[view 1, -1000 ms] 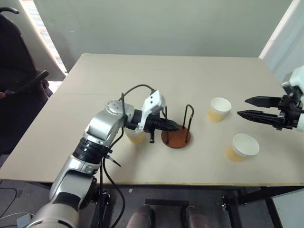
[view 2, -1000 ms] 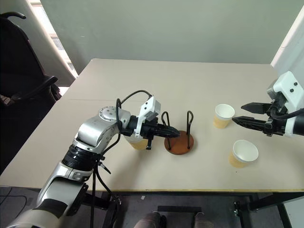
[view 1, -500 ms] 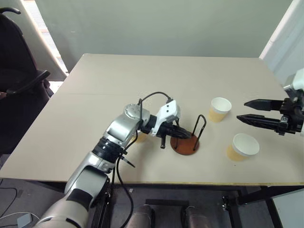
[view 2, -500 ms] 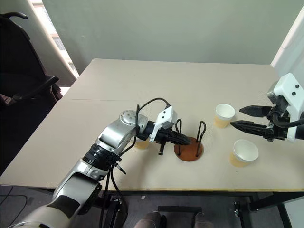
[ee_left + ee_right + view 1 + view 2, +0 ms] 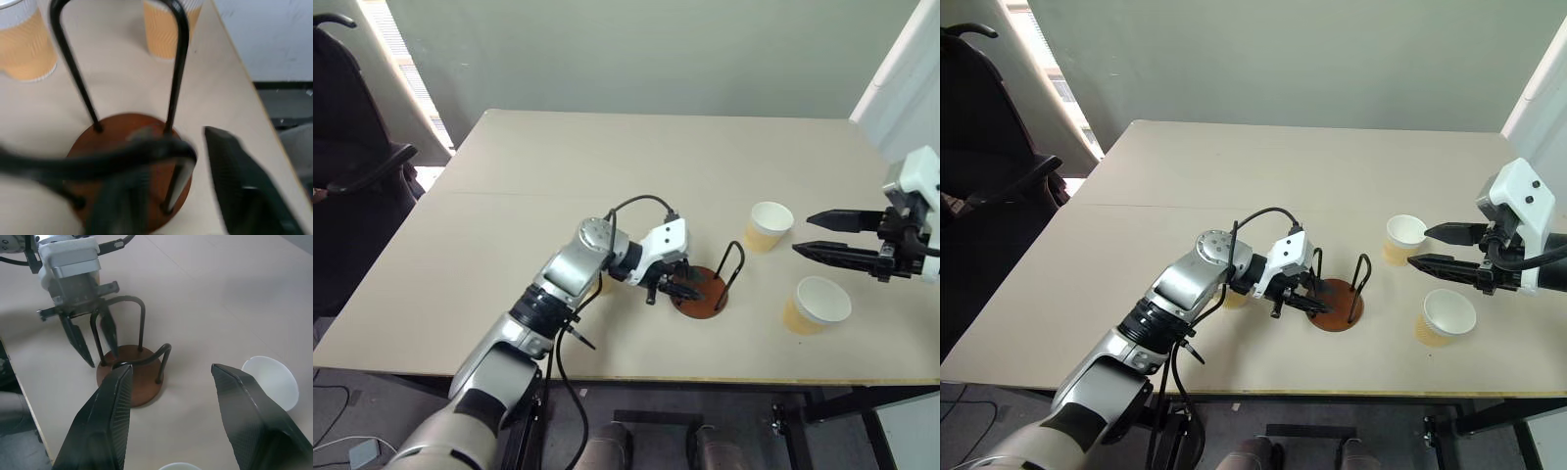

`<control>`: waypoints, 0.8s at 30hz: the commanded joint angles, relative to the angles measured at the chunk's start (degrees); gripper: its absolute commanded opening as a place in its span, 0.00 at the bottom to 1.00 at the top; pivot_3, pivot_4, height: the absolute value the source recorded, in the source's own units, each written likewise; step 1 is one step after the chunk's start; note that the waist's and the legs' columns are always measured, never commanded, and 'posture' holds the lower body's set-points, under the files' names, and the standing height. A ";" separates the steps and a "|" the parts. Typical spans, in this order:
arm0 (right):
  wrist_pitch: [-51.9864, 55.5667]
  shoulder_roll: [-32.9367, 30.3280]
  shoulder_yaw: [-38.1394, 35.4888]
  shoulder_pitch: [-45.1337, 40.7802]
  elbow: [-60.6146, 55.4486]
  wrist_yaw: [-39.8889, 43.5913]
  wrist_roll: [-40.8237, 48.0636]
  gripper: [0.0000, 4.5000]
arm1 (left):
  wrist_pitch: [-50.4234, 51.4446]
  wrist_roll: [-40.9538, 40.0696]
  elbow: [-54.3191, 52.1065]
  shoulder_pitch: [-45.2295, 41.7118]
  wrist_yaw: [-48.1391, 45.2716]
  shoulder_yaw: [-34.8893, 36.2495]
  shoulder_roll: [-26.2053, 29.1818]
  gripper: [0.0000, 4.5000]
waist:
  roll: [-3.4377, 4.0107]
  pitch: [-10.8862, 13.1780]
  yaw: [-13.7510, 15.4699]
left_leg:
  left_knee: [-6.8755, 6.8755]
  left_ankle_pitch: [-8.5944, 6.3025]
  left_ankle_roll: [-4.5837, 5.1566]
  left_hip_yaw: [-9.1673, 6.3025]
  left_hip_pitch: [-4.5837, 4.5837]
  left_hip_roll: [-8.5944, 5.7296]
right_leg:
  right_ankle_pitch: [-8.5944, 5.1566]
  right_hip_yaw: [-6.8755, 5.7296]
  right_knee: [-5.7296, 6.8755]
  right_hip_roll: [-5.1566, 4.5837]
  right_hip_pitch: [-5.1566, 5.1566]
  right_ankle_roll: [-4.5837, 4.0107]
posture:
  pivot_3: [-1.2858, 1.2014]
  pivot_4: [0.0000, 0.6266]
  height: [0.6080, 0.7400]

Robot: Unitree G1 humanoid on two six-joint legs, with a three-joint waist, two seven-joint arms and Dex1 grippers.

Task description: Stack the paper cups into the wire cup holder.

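Left eye view: wire cup holder point(image 5: 702, 286) upright on table point(image 5: 636, 166), left gripper point(image 5: 686, 287) at its near hoop, fingers parted; two paper cups point(image 5: 767, 225) right of holder, third point(image 5: 1236, 297) behind left arm; right gripper point(image 5: 816, 235) open, empty, between two right cups.
Right wrist view: left gripper's fingers point(image 5: 77, 339) straddle one hoop wire, not clamped.
Left wrist view: holder base point(image 5: 128, 169) just ahead.
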 commanded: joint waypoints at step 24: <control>-29.63 7.97 41.49 -31.58 34.51 15.21 -33.68 1.00 | 5.12 -4.55 -8.69 -0.95 2.35 17.28 18.17 1.00 | 0.04 -0.02 -0.55 | -0.02 -0.08 0.19 -0.11 0.12 0.03 | 0.14 -0.13 0.12 -0.03 -0.07 -0.33 | 0.52 0.24 1.00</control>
